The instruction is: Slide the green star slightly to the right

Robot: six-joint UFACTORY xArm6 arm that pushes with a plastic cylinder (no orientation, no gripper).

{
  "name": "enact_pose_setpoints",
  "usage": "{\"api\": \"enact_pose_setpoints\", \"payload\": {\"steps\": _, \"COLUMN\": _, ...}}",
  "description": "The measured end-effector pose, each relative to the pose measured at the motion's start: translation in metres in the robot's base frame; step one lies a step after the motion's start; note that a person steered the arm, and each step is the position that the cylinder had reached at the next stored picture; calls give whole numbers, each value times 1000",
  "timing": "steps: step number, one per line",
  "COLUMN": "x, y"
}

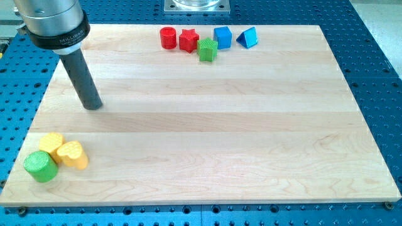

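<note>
On the wooden board, the tip, a bare rod without jaws, stood well left of the green star beside the red star.

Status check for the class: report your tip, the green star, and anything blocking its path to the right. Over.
My tip far left, well clear of blocks. Green star up top, untouched. Blue cube close on its right, slightly higher.

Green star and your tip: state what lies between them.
Nothing: the camera view shows only bare wooden board between my tip and the green star.
</note>
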State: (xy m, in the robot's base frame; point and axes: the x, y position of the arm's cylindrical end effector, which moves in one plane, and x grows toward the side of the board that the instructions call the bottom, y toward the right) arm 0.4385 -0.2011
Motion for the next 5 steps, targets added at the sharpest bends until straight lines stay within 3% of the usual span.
{"api": "enact_pose_setpoints", "payload": {"steps": 5, "x": 0, "y": 1}}
